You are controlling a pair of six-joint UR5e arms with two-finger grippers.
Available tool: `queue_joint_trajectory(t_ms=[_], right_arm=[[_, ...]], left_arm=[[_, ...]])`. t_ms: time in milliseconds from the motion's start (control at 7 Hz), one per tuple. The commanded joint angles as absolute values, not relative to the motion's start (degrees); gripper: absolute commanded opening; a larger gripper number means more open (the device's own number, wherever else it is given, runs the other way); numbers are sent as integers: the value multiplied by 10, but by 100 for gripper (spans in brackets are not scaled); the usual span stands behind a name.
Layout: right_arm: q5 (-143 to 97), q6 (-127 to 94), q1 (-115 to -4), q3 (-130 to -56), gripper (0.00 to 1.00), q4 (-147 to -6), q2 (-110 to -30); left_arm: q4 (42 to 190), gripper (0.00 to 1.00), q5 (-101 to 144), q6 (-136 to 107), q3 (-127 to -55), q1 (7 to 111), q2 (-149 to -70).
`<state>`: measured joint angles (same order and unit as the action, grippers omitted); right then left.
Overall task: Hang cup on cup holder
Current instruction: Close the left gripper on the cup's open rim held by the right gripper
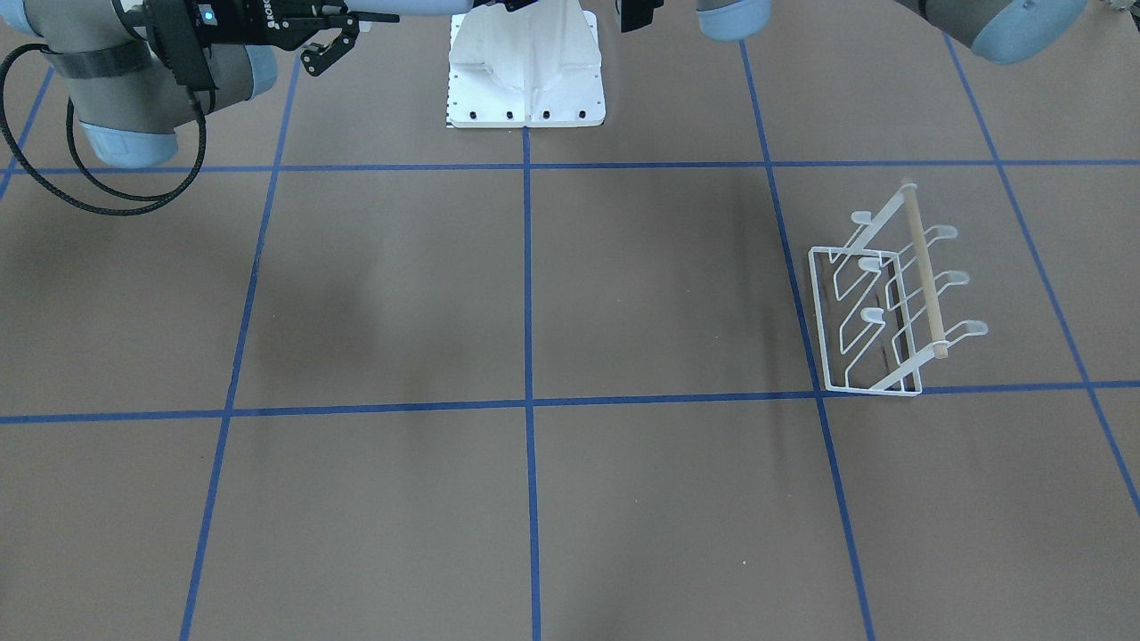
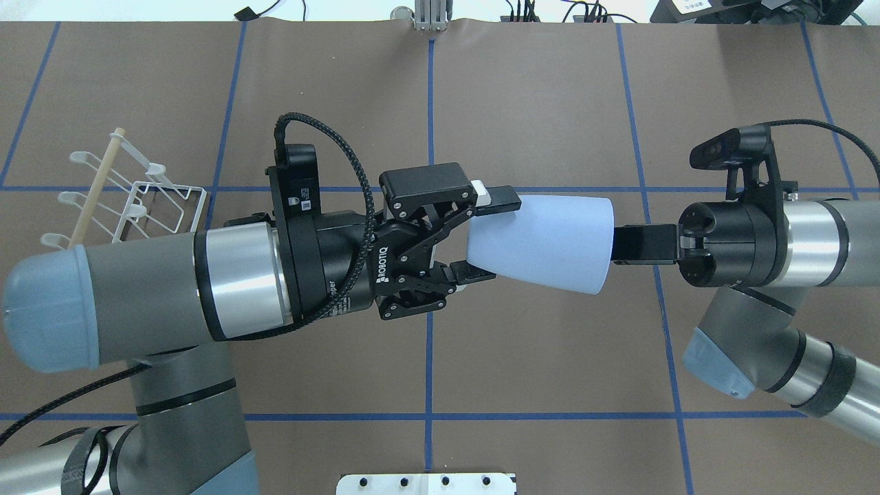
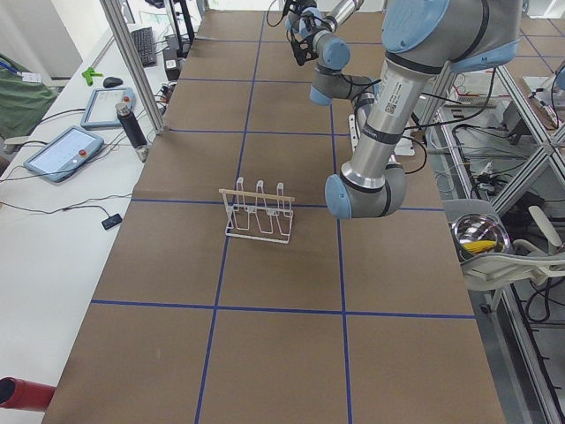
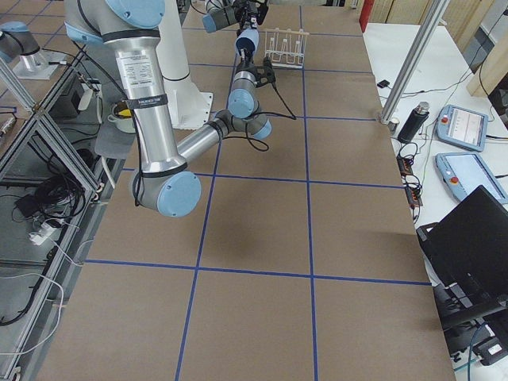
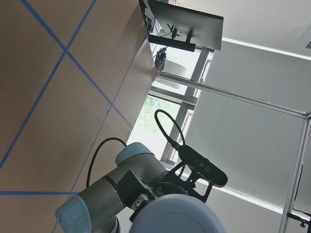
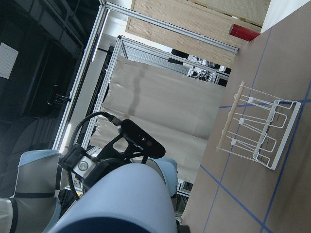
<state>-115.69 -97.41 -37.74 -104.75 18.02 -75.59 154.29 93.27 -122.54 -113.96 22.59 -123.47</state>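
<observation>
The pale blue cup (image 2: 543,244) hangs on its side in the air above the middle of the table, held by my right gripper alone. My left gripper (image 2: 491,237) has its two fingers on either side of the cup's narrow base and is closing on it. My right gripper (image 2: 632,244) is shut on the cup's wide rim, with one finger reaching inside. The cup fills the bottom of the left wrist view (image 5: 177,216) and of the right wrist view (image 6: 126,199). The white wire cup holder (image 2: 137,199) with its wooden rod stands on the table on my left side (image 1: 891,294), with nothing on its prongs.
Blue tape lines grid the brown table (image 1: 525,409). The white robot base plate (image 1: 525,89) sits at my edge of the table. Tablets and cables lie on side benches (image 3: 62,150) beyond the table's far edge.
</observation>
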Motion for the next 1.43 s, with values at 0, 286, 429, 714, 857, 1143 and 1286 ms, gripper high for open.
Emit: queue_joint_trajectory(t_ms=[0, 286, 429, 714, 857, 1143, 1286], right_arm=[[-1157, -974, -374, -1046, 0, 180, -756], [-1157, -974, -374, -1047, 0, 180, -756], [-1157, -974, -374, -1049, 0, 180, -756], [-1157, -974, -374, -1049, 0, 180, -756], [-1157, -973, -374, -1047, 0, 180, -756], [-1157, -974, -374, -1048, 0, 180, -756], [-1157, -973, -374, -1047, 0, 180, -755]], left_arm=[[1548, 82, 933, -1225, -1140, 226, -1235], [1548, 73, 933, -1225, -1140, 226, -1232], [1549, 64, 933, -1226, -1140, 226, -1231], [1549, 33, 933, -1227, -1142, 226, -1231], [1549, 14, 933, -1227, -1143, 226, -1230], [1550, 0, 937, -1226, -1143, 224, -1227], [1568, 0, 938, -1225, -1139, 224, -1225]])
